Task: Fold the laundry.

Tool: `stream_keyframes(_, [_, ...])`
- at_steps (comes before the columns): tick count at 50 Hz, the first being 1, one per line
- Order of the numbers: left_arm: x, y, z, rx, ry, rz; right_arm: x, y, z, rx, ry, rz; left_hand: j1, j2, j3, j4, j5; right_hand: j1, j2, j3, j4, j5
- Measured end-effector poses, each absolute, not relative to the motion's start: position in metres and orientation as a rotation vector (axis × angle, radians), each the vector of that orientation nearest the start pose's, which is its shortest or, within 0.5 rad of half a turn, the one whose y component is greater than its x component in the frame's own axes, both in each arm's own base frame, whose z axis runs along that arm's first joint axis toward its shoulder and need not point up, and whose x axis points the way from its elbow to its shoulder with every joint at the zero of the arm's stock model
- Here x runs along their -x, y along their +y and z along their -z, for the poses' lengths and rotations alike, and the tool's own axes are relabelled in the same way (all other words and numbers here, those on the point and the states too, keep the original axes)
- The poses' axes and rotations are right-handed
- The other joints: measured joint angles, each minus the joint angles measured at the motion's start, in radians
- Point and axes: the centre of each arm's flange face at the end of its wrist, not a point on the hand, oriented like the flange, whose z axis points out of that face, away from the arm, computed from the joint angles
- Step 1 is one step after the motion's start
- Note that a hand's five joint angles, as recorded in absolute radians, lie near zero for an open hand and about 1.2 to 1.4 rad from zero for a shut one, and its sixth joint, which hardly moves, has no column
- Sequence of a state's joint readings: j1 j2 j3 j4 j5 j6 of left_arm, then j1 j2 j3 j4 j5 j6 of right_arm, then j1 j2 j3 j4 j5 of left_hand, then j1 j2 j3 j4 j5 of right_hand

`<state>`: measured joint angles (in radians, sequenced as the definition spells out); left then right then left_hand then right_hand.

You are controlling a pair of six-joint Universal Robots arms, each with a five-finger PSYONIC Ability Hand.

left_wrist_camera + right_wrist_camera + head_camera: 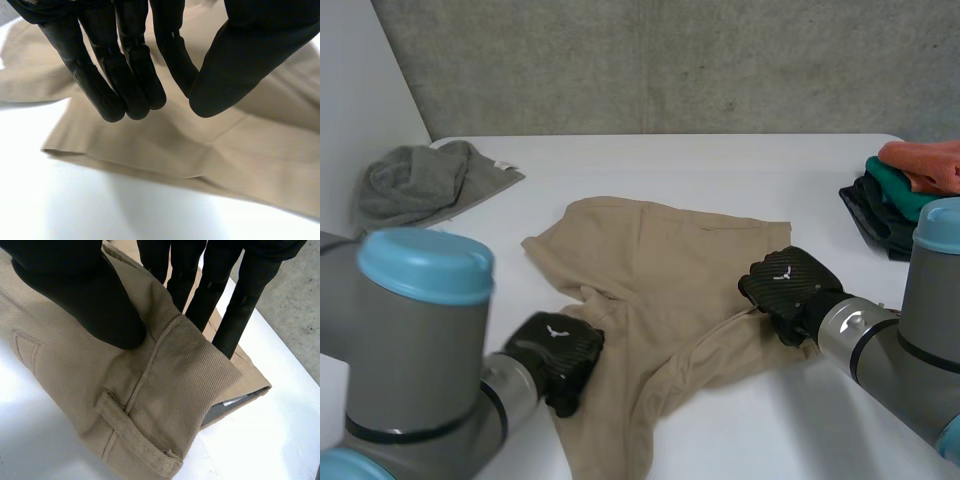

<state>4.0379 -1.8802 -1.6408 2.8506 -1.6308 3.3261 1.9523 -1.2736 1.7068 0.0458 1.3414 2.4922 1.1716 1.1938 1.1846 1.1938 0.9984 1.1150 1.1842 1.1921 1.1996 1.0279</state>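
Observation:
Beige trousers [670, 270] lie spread and rumpled in the middle of the white table. My left hand [558, 355] is at the near left leg's edge. In the left wrist view its fingers [130, 75] and thumb are drawn almost together just above the cloth [240, 150], with nothing between them. My right hand [785, 285] is at the waistband on the trousers' right side. Its thumb [90, 295] presses on top of the waistband [165, 390] while its fingers reach down behind it, pinching the band near a belt loop.
A crumpled grey garment [420, 185] lies at the far left of the table [720, 160]. A stack of folded clothes [905, 195], orange over green over dark, sits at the right edge. A concrete wall rises behind.

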Motion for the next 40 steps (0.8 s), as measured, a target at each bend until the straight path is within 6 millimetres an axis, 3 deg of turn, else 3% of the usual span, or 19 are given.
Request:
stream_keyframes(6, [0.268, -0.156, -0.177, -1.319, 2.644, 1.388, -0.253, -0.229, -0.178, 1.443, 2.186, 1.619, -0.124, -0.142, -0.121, -0.129, -0.109, 0.000, 0.000, 0.000, 0.000, 0.000])
stream_keyframes(7, [0.267, -0.153, -0.175, -1.357, 2.634, 1.376, -0.253, -0.230, -0.178, 1.440, 2.184, 1.625, -0.341, -0.320, -0.308, -0.318, -0.295, 0.000, 0.000, 0.000, 0.000, 0.000])
stream_keyframes(8, [0.267, -0.153, -0.174, -1.364, 2.632, 1.374, -0.253, -0.230, -0.178, 1.439, 2.184, 1.627, -0.341, -0.320, -0.308, -0.318, -0.295, 0.000, 0.000, 0.000, 0.000, 0.000])
stream_keyframes(9, [0.266, -0.149, -0.172, -1.402, 2.624, 1.367, -0.254, -0.231, -0.178, 1.436, 2.181, 1.636, -0.530, -0.510, -0.497, -0.511, -0.487, 0.000, 0.000, 0.000, 0.000, 0.000])
stream_keyframes(15, [0.264, -0.138, -0.171, -1.489, 2.600, 1.401, -0.257, -0.241, -0.176, 1.392, 2.169, 1.700, -0.673, -0.687, -0.676, -0.698, -0.679, 0.000, 0.000, 0.000, 0.000, 0.000])
stream_keyframes(28, [0.267, -0.119, -0.176, -1.560, 2.558, 1.469, -0.263, -0.272, -0.158, 1.236, 2.257, 1.698, -0.728, -0.752, -0.740, -0.764, -0.746, 0.000, 0.000, 0.000, 0.000, 0.000])
stream_keyframes(40, [0.273, -0.112, -0.175, -1.576, 2.592, 1.423, -0.263, -0.280, -0.152, 1.216, 2.282, 1.693, -0.728, -0.752, -0.740, -0.764, -0.747, 0.000, 0.000, 0.000, 0.000, 0.000])
